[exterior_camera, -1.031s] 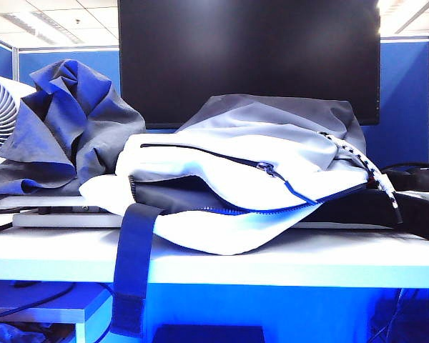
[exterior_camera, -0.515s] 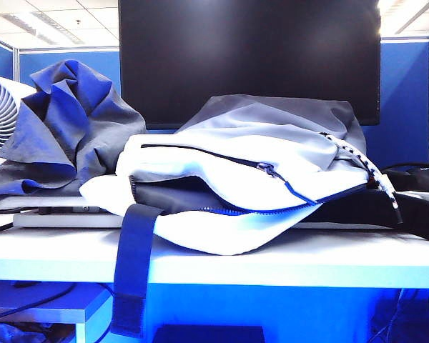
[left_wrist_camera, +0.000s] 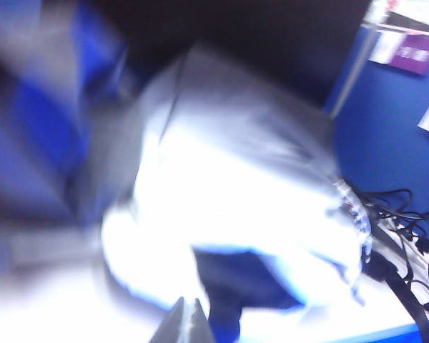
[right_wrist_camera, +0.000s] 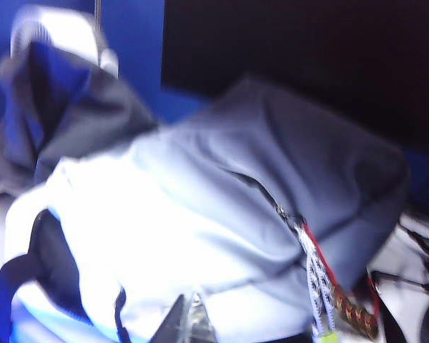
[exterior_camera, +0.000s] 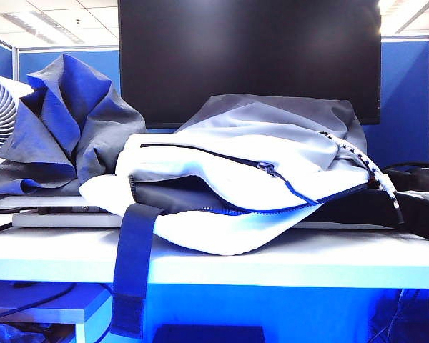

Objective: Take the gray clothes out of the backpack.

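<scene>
Down at the edge of the left wrist view, the left gripper shows only as the pale tips of its two fingers pressed together into one narrow wedge, closed on nothing. It hangs in the air above the near side of the backpack, clear of the fabric, and the whole view is smeared. The right gripper looks much the same in the right wrist view: fingertips meeting in a point, nothing between them, poised over the backpack's white front panel without touching it. Neither arm shows in the exterior view.

Beyond the grippers, the backpack lies on its side on the white table, its gray upper panel toward the back and its white body toward the front. The main zipper stands open, showing a dark lining in the gap. A navy strap droops over the table's front edge, and a black-and-white speckled cord trails down the pack's right end.

The gray clothes sit outside the pack, heaped in a tall crumpled mound just beside its left end, touching it, with bluish folds catching the light. Behind the heap stands a white fan, and a large dark monitor fills the background.
</scene>
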Robot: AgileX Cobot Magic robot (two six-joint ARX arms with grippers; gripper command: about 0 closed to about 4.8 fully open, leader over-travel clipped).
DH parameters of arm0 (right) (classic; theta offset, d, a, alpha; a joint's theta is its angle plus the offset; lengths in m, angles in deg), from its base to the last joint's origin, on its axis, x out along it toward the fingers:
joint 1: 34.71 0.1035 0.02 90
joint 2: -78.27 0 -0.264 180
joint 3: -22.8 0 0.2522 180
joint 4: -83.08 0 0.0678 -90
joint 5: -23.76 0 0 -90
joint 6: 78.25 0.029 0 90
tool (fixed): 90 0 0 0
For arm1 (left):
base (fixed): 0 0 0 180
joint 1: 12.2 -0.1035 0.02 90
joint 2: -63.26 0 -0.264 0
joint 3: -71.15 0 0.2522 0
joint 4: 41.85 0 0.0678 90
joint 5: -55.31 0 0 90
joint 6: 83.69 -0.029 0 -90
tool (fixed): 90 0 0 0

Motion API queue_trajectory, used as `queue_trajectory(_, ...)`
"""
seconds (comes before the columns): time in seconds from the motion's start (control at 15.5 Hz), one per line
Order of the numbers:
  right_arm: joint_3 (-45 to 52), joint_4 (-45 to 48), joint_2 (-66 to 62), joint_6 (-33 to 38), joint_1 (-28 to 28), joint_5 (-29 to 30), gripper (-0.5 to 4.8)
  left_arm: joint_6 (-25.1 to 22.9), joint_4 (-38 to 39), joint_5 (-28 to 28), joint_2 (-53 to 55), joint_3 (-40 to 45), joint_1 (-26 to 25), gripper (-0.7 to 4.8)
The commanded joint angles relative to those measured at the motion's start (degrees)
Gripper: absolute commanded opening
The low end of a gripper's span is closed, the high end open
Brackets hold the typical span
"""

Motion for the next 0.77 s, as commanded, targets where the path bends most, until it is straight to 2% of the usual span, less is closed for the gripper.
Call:
queue_trajectory(0.06, 2.9, 7.7, 0.0, 1.8, 0.0, 0.0, -0.06, 10.2, -2.4, 0.5, -0.2, 5.3, -0.1, -0.05)
queue_trajectory(0.77, 2.9, 6.4, 0.1, 1.8, 0.0, 0.0, -0.06, 10.0, -2.4, 0.5, -0.2, 5.2, -0.1, -0.05)
